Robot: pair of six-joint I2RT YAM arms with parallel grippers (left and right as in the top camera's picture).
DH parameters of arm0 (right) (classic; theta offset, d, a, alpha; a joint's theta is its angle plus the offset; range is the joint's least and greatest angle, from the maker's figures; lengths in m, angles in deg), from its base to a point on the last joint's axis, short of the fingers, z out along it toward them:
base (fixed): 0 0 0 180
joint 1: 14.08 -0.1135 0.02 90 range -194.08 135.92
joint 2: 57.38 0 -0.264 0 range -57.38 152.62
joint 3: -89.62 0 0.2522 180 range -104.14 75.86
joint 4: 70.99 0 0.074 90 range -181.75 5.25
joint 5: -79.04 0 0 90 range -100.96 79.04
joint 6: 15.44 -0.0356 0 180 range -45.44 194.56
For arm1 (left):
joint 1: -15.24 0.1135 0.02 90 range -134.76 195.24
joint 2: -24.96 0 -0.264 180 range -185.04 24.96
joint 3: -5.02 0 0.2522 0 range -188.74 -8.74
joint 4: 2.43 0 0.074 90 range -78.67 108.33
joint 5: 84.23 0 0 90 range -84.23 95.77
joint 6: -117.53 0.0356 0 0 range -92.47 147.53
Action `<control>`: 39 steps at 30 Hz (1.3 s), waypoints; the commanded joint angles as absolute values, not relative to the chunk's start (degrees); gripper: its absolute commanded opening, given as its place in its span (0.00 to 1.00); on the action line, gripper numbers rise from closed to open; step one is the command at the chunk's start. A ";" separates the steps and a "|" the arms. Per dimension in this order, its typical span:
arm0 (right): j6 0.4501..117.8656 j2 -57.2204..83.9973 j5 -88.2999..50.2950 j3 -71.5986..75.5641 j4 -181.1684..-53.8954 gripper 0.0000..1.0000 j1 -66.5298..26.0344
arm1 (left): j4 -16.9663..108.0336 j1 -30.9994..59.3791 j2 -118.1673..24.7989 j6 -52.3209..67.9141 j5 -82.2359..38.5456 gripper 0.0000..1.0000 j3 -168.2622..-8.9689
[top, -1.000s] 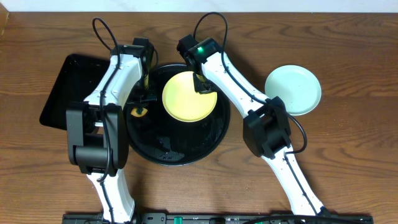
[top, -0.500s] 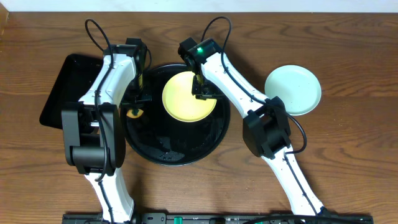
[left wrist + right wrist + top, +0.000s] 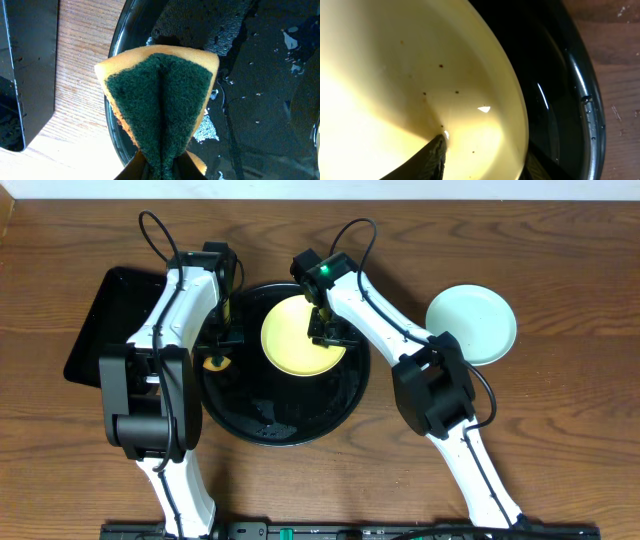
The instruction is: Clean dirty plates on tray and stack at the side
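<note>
My right gripper [image 3: 326,331] is open at yellow plate's right rim; plate stiff, glossy, likely slippery. My left gripper [image 3: 160,170] squeezes soft sponge [image 3: 160,100].

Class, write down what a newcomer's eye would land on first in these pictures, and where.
The pale yellow plate glows against the glossy round black tray mid-table, the right gripper open at its rim. Beside it, the left gripper holds a folded green-and-yellow sponge over the tray's left edge. A mint-green plate sits alone on the right.
</note>
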State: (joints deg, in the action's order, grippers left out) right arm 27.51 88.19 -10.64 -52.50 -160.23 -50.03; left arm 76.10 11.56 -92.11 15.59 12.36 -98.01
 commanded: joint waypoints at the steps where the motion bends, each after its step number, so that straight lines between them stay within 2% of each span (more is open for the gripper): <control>1: 26.72 92.13 -11.67 -48.76 -156.56 0.52 -49.63 | 76.84 11.80 -90.96 15.94 12.40 0.13 -97.90; 2: 26.55 92.13 -11.69 -48.15 -155.57 0.52 -49.61 | 76.93 11.80 -90.96 15.94 12.40 0.14 -97.90; 5: 26.57 92.13 -13.11 -46.03 -152.32 0.31 -49.63 | 77.26 11.80 -90.96 15.94 12.40 0.16 -97.90; 6: 26.57 92.13 -13.66 -45.55 -151.60 0.28 -49.63 | 77.30 11.80 -90.96 15.92 12.40 0.16 -97.90; 9: 26.59 92.13 -14.47 -44.43 -149.78 0.09 -49.63 | 77.35 11.80 -90.96 15.92 12.38 0.17 -97.90; 12: 26.77 92.13 -14.40 -44.32 -149.34 0.01 -49.74 | 77.56 11.80 -90.96 15.92 12.38 0.17 -97.90; 27: 34.48 89.99 -8.22 -46.35 -145.56 0.02 -50.84 | 77.96 11.80 -90.96 15.89 12.38 0.17 -97.90; 29: 36.14 87.98 -6.60 -46.35 -145.48 0.02 -50.81 | 77.43 11.80 -90.96 15.92 12.38 0.15 -97.90; 31: 37.43 86.20 -5.53 -46.35 -145.56 0.02 -50.81 | 76.93 11.80 -90.80 15.92 12.36 0.08 -97.93; 39: 38.66 82.75 -5.20 -46.35 -145.61 0.02 -50.79 | 75.18 15.08 -84.14 15.26 12.84 0.08 -97.97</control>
State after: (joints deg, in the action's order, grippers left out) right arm 36.99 84.65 -8.17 -47.34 -145.15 -50.55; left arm 75.16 12.74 -89.60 15.74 12.08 -98.01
